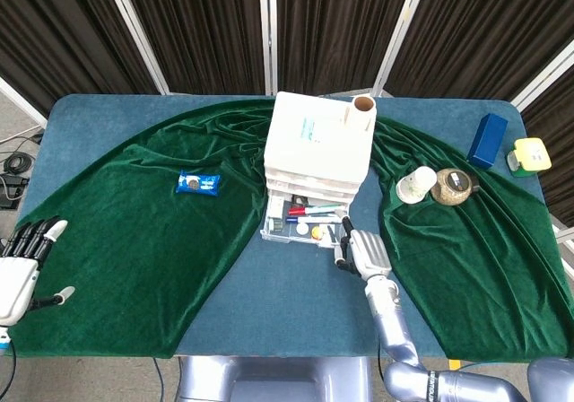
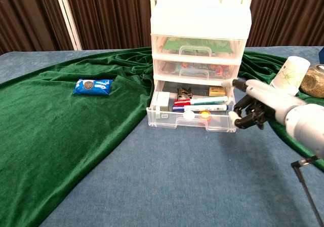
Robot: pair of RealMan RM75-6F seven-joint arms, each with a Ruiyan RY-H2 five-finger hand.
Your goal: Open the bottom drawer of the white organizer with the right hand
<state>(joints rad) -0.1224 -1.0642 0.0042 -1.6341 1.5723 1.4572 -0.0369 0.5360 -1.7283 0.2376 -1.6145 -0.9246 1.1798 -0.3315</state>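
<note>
Left hand (image 1: 20,266) flat on green cloth (image 1: 134,240) at table's near-left edge, fingers apart, holding nothing; white organizer (image 2: 200,34) mid-table, bottom drawer (image 2: 191,119) pulled out, markers inside; right hand (image 2: 255,108) just beside drawer's right corner, fingers curled, grip unclear.

The organizer (image 2: 200,19) was made of glossy translucent plastic, its bottom drawer (image 2: 191,121) clear; soft, sheeny velvet cloth (image 2: 61,130) was draped over a matt blue table (image 2: 192,186).
</note>
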